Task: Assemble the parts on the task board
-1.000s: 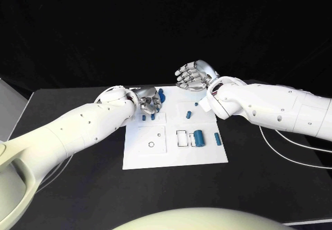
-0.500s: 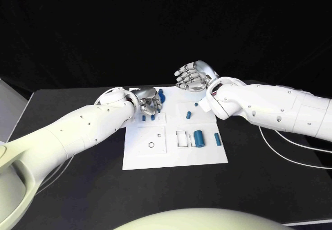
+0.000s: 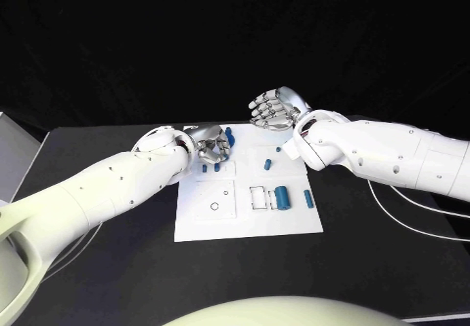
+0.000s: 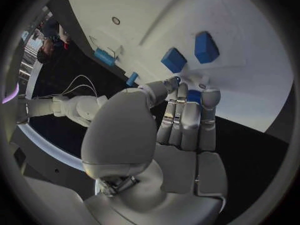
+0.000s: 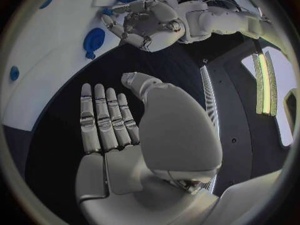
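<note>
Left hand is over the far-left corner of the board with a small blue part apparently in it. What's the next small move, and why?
Probably move the left hand a little left with the small blue part it already pinches, and let go. It hovers over the task board, fingers apparently closed on the part, in the left wrist view. The right hand is raised beyond the board's far edge, open and clear of the way.

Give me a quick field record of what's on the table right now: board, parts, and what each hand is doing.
surface: black table
task board: white plate, mid-table
parts: blue cylinder lying on the board's right side; slim blue piece beside it near the right edge; small blue piece farther up
left hand: over the board's far left corner, fingers reaching down to the blue parts there; apparently gripping a small one
right hand: raised beyond the board's far edge, fingers straight, holding nothing
</note>
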`<action>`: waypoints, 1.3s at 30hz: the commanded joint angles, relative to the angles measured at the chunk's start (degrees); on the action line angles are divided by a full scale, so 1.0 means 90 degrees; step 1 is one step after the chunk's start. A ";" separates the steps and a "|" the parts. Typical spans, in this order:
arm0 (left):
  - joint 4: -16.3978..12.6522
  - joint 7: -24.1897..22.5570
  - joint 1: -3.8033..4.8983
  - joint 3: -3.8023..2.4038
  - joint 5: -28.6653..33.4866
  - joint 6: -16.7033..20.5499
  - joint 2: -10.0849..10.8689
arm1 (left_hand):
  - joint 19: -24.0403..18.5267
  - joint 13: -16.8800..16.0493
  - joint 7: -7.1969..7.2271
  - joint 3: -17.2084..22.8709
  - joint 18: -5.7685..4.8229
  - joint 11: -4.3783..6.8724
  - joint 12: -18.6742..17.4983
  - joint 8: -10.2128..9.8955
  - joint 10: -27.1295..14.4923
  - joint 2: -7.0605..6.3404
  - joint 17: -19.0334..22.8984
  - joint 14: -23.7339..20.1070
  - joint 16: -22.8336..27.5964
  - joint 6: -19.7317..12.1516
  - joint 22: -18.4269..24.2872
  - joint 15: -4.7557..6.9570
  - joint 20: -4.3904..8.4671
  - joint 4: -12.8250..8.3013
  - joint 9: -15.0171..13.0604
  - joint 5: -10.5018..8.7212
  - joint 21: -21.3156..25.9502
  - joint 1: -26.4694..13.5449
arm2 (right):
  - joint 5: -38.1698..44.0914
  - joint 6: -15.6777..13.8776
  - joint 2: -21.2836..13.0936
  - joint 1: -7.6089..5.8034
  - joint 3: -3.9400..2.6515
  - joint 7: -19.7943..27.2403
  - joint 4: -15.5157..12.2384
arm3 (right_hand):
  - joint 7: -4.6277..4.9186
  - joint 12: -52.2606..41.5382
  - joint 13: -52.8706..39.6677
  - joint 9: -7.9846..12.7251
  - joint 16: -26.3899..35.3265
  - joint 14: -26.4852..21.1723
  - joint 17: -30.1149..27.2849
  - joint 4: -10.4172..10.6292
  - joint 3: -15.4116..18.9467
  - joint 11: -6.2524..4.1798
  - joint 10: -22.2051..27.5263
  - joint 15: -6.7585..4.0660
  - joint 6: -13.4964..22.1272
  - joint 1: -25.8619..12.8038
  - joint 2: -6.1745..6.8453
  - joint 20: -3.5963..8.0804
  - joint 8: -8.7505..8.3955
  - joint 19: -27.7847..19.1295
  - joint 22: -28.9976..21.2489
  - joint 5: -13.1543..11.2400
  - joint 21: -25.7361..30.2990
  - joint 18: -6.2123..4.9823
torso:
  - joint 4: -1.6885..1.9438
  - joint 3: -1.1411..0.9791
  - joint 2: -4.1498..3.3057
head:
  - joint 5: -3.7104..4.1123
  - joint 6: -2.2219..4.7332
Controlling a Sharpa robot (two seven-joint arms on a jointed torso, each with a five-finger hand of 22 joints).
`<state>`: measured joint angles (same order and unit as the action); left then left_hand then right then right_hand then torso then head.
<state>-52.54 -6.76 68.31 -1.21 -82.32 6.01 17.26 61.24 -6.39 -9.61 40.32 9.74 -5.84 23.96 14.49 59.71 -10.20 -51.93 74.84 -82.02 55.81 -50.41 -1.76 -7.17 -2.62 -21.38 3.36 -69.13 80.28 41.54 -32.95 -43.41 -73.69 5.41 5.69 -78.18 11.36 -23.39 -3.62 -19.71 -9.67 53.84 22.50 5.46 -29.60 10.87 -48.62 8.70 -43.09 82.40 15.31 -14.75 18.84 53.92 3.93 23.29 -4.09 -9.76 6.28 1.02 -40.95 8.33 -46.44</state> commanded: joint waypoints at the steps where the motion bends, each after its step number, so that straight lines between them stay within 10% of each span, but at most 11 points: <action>1: -0.0113 -0.0103 -0.0003 -0.0014 0.0143 0.0195 0.0049 | 0.0056 0.0004 -0.0009 0.0000 -0.0110 0.0005 -0.0028 -0.0034 0.0035 0.0022 -0.0005 0.0057 -0.0038 0.0048 -0.0005 0.0010 0.0003 -0.0029 0.0006 0.0012 -0.0040 -0.0010 | -0.0005 0.0031 -0.0007 -0.0002 -0.0004 0.0081 0.0010 | 0.0303 0.0023 0.0000 0.0011 0.0012 0.0031 -0.0005 0.0013 -0.0020 0.0013 -0.0031 0.0007 -0.0046 -0.0062 -0.0022 -0.0031 0.0000 0.0010 -0.0006 0.0033 0.0006 -0.0084 | 0.0013 0.0008 0.0007 | -0.0019 0.0015; 14: -0.0568 0.0065 0.0009 -0.0297 0.0215 -0.0033 0.0492 | 0.0074 -0.0001 -0.0003 -0.0007 -0.0115 0.0009 -0.0098 -0.0052 0.0088 0.0005 0.0027 0.0057 -0.0029 0.0071 -0.0016 0.0013 0.0003 -0.0036 0.0006 0.0012 -0.0050 -0.0024 | -0.0022 0.0033 -0.0065 0.0000 -0.0004 0.0076 0.0036 | 0.0303 0.0023 0.0000 0.0011 0.0012 0.0031 -0.0005 0.0013 -0.0020 0.0013 -0.0031 0.0007 -0.0046 -0.0062 -0.0022 -0.0031 0.0000 0.0010 -0.0006 0.0033 0.0006 -0.0084 | 0.0047 0.0012 0.0028 | -0.0064 0.0048; 22: -0.0385 0.0136 0.0012 -0.0322 0.0123 -0.0156 0.0523 | 0.0069 -0.0002 0.0001 -0.0009 -0.0113 0.0011 -0.0114 -0.0055 0.0096 0.0004 0.0041 0.0053 -0.0024 0.0076 -0.0009 0.0013 0.0003 -0.0035 0.0006 0.0012 -0.0046 -0.0028 | -0.0023 0.0030 -0.0056 0.0000 -0.0004 0.0080 0.0044 | 0.0303 0.0023 0.0000 0.0011 0.0012 0.0031 -0.0005 0.0013 -0.0020 0.0013 -0.0031 0.0007 -0.0046 -0.0062 -0.0022 -0.0031 0.0000 0.0010 -0.0006 0.0033 0.0006 -0.0084 | 0.0064 0.0036 0.0027 | -0.0057 0.0015; 39: -0.0053 0.0181 0.0008 -0.0317 -0.0036 -0.0241 0.0413 | 0.0066 -0.0008 0.0012 -0.0016 -0.0111 0.0020 -0.0159 -0.0064 0.0130 0.0004 0.0061 0.0051 -0.0017 0.0097 -0.0001 0.0019 0.0005 -0.0036 0.0003 0.0010 -0.0042 -0.0034 | -0.0023 0.0039 -0.0036 0.0003 -0.0004 0.0083 0.0047 | 0.0301 0.0032 0.0000 0.0015 0.0019 0.0037 -0.0012 0.0014 -0.0024 0.0012 -0.0040 0.0006 -0.0054 -0.0081 -0.0019 -0.0031 -0.0001 0.0009 -0.0006 0.0049 0.0007 -0.0085 | 0.0051 0.0013 0.0021 | -0.0074 -0.0015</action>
<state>-53.17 -5.18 68.36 -4.07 -81.97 4.90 21.25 61.64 -6.40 -9.62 40.31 9.74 -5.63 22.72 14.28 60.33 -10.21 -51.48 75.05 -82.02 56.23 -50.47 -1.55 -7.17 -2.61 -21.33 3.35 -69.35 80.27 41.27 -32.94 -43.78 -73.66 5.41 5.74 -77.75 11.19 -23.39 -3.62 -19.67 -9.67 53.84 22.44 5.46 -29.60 10.87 -48.62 8.70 -43.26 82.15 15.05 -14.75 18.84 53.92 3.94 23.52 -4.09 -9.76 6.73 1.13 -40.74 7.65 -46.51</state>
